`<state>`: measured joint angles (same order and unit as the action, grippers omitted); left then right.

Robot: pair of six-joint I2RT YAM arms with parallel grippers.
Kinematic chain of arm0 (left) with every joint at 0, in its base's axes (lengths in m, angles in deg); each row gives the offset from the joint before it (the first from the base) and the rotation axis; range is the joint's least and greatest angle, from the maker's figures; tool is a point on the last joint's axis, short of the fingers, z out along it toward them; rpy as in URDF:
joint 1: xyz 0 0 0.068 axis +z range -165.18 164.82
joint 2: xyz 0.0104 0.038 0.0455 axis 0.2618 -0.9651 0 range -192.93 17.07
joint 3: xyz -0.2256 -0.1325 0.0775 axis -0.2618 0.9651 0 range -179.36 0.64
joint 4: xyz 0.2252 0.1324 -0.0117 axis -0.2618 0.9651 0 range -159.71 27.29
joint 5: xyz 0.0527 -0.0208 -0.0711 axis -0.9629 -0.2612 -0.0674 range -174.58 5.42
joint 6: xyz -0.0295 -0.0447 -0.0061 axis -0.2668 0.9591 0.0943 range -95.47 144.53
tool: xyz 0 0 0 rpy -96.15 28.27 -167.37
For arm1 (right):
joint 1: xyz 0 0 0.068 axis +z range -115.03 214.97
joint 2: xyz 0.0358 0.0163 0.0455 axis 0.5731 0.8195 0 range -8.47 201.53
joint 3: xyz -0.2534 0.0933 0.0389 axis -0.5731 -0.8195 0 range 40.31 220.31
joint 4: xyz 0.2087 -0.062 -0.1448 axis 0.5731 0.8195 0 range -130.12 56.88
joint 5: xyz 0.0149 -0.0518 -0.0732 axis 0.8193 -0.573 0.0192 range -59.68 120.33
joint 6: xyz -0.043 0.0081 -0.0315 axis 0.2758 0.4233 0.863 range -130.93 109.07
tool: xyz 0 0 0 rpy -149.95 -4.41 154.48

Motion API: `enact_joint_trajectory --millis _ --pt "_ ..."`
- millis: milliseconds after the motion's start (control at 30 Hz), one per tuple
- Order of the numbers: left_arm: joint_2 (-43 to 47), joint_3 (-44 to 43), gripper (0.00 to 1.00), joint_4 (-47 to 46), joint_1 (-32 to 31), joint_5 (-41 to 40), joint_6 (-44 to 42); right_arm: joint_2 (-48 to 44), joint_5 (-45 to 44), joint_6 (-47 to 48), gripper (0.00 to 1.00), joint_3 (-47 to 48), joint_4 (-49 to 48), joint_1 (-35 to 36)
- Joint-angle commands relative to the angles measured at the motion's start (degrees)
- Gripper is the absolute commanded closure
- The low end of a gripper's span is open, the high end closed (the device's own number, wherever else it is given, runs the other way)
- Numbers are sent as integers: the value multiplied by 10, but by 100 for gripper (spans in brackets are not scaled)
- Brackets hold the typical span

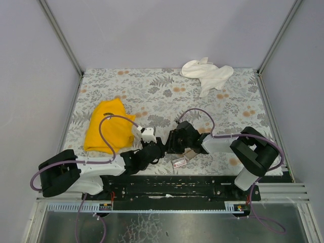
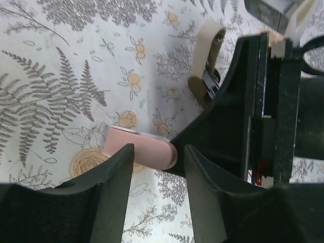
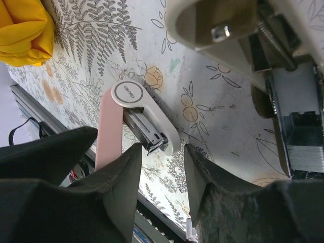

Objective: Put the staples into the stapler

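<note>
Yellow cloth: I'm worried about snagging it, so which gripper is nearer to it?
Left. The left gripper sits just off the right side of the yellow cloth, apart from it. The right gripper lies farther right, beyond the left one.

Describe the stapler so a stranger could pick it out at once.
Find the floral mat, then its near edge, right of the yellow cloth. The stapler lies there: tiny, pink and white, hinged open on a silvery channel, unlike the red-and-white staple box nearby.
</note>
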<state>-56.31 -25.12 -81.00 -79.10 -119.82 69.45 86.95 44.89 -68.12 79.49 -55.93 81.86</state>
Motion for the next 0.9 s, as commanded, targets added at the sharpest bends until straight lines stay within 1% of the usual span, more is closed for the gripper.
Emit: enact_joint_trajectory --millis 0,67,133,267,367,400,433,500,567,633,733,867 --pt "-3 -18 54 25 -16 32 -6 2 -23 26 53 13 10 7" --pt "3 -18 52 28 -18 37 -2 1 -26 29 53 12 16 7" --pt "17 -18 48 33 -17 39 1 -19 -31 35 53 10 25 7" --pt "68 -22 34 57 -16 36 -1 -62 -53 68 50 4 80 7" --pt "97 -45 26 97 -5 45 -9 -108 -81 109 45 -4 139 7" --pt "114 -64 20 125 19 77 -19 -150 -95 147 39 -9 179 7" --pt "119 -69 18 130 40 107 -23 -167 -96 173 36 -12 190 7" --pt "121 -79 17 139 85 176 -26 -199 -93 226 34 -5 206 7" --pt "119 -84 17 144 127 235 -31 -212 -89 272 32 16 226 7" --pt "115 -87 16 144 167 288 -35 -209 -98 309 30 46 247 12" --pt "108 -81 16 138 226 353 -33 -180 -128 343 30 90 264 30" --pt "123 -52 16 120 280 384 -12 -125 -175 366 28 135 264 70"
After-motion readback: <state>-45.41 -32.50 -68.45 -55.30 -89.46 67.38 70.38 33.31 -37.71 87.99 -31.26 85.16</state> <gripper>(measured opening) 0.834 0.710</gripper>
